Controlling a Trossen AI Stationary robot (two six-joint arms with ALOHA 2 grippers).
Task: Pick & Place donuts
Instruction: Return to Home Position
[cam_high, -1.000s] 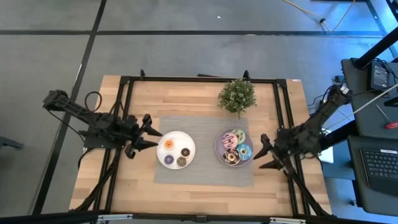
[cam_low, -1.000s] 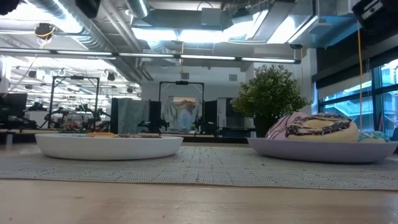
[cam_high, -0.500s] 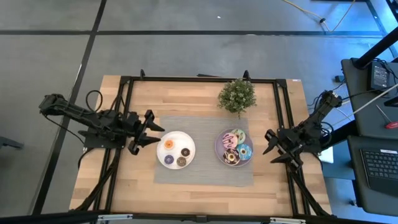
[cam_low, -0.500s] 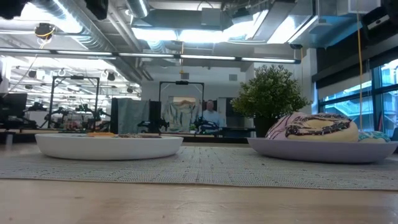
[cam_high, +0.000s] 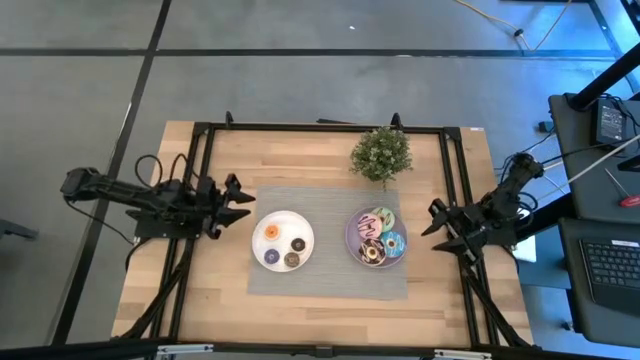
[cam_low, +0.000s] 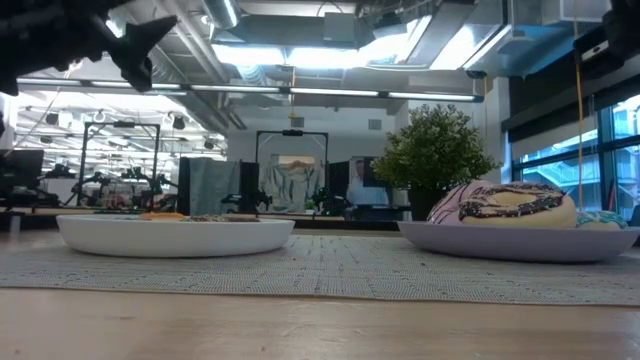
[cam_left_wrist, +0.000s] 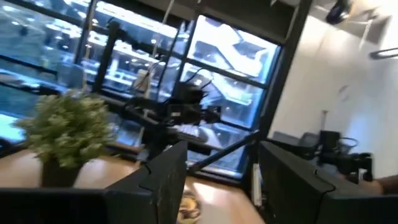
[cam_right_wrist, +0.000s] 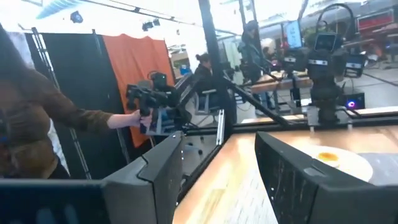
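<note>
Several mini donuts lie on a white plate (cam_high: 282, 222): orange (cam_high: 271, 232), dark brown (cam_high: 298, 244), purple (cam_high: 272, 256) and speckled (cam_high: 291, 260). Large donuts fill a lilac plate (cam_high: 352, 238): green-white (cam_high: 383, 218), pink (cam_high: 367, 227), blue (cam_high: 392, 243) and chocolate-sprinkled (cam_high: 371, 254). My left gripper (cam_high: 243, 201) hangs open in the air to the left of the white plate, its fingers empty (cam_left_wrist: 217, 180). My right gripper (cam_high: 430, 218) hangs open to the right of the lilac plate, also empty (cam_right_wrist: 217, 174).
Both plates rest on a grey mat (cam_high: 330, 285) in the middle of the wooden table. A potted plant (cam_high: 381, 153) stands behind the lilac plate. A black frame (cam_high: 200, 150) borders the table. Beyond the table, a person (cam_right_wrist: 37, 124) holds a device.
My left gripper has moved a little toward the table's far edge and sunk, and now shows at the top left of the low view. My right gripper has pulled back toward the table's right and far edges. Both stayed open. The donuts have not moved.
</note>
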